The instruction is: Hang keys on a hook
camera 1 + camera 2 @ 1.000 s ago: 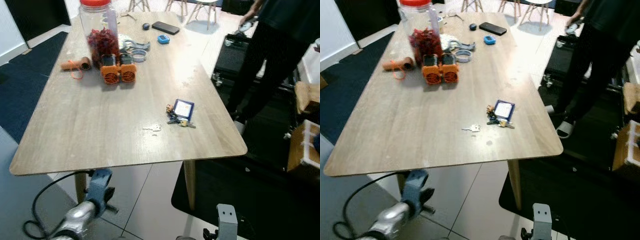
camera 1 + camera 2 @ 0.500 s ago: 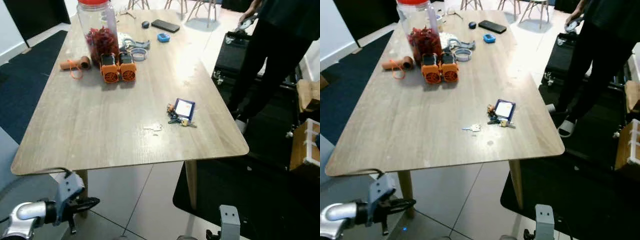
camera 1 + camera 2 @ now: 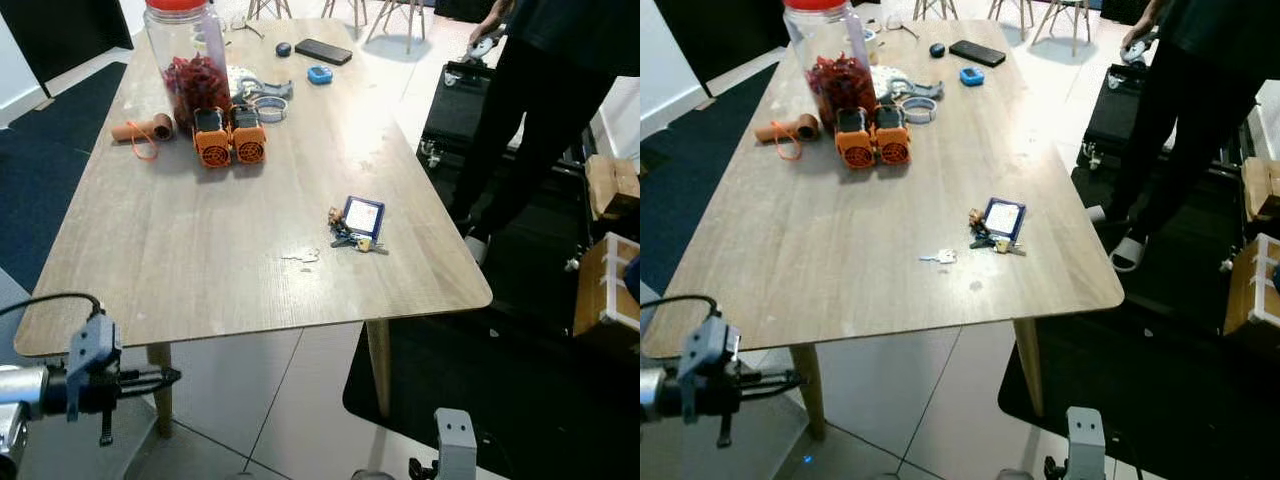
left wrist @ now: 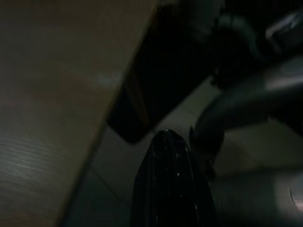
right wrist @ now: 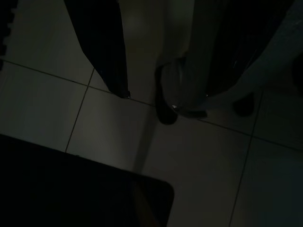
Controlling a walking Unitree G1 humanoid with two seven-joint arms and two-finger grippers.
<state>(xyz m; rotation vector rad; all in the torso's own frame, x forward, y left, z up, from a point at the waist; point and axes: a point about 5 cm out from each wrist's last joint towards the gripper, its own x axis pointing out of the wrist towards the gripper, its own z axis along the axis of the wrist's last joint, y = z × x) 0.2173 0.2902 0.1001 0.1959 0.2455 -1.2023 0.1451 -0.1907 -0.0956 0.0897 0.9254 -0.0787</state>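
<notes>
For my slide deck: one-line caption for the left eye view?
Left gripper raised beside the wooden table; keys lie near its right edge.

The 2 eye views are looking forward and down from the head at the same wooden counter (image 3: pixel 200 240), from its near edge. The left wrist view is looking along its pincer (image 4: pixel 171 189), close beside the counter edge. The right wrist view is facing down at the tiled floor (image 5: pixel 199 165), dark.
</notes>
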